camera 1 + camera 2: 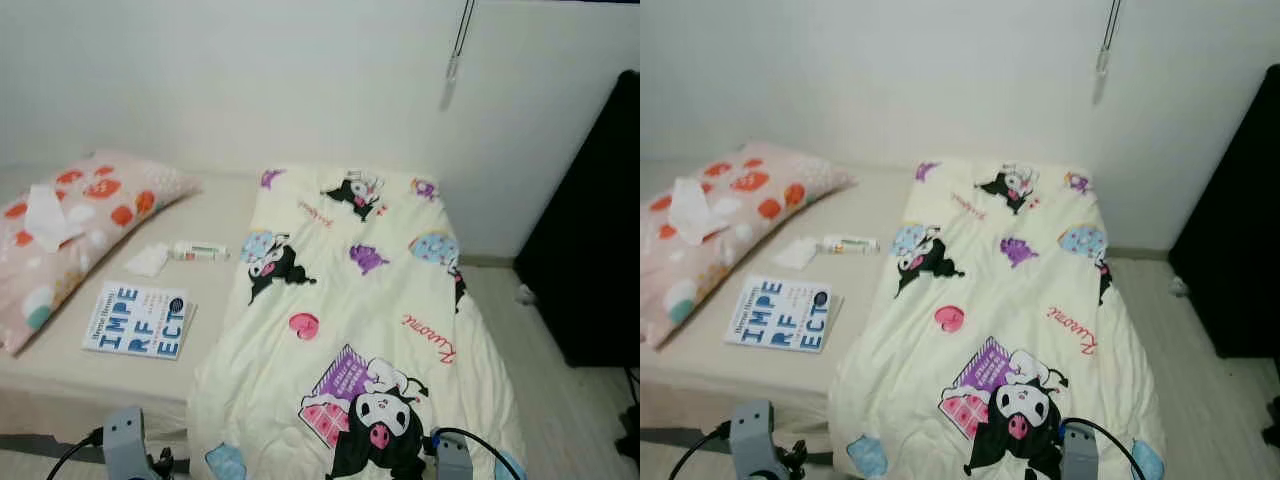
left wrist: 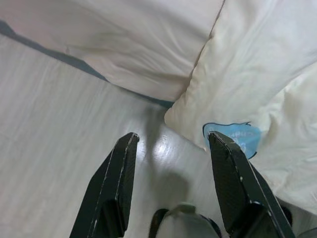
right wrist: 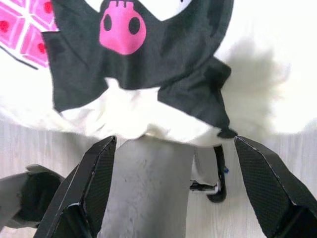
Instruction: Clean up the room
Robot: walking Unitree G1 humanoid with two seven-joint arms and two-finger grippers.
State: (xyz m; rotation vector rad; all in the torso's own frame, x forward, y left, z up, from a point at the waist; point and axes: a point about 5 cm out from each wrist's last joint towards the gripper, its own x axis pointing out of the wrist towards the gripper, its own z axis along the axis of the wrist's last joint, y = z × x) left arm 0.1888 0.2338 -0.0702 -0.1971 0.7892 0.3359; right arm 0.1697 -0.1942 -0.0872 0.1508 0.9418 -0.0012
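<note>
The robot stands at the foot of a low bed covered by a beige fitted sheet (image 1: 215,215), and the clean-up looks to be at its scouting stage, with nothing yet picked up. Loose clutter lies on the bare left side of the mattress: a white softcover book with big blue lettering (image 1: 139,320) flat near the front edge, a small white tube-shaped bottle (image 1: 200,251) on its side farther back, a crumpled white tissue (image 1: 148,260) just beside it, and another wad of white tissue (image 1: 48,215) resting on the plump pink pillow printed with orange and teal shapes (image 1: 80,235). A soft cream duvet with black-and-purple cartoon characters (image 1: 355,310) drapes over the right half and hangs over the foot toward the pale wood-grain floor (image 2: 54,124). The left gripper (image 2: 171,144) hangs low over the floor beside the duvet's hem, its fingers spread apart and empty; the right gripper (image 3: 173,148) hovers just below the duvet's edge, likewise released and holding nothing. The next move likely calls for stepping left and reaching over the mattress for the book or the tissues.
</note>
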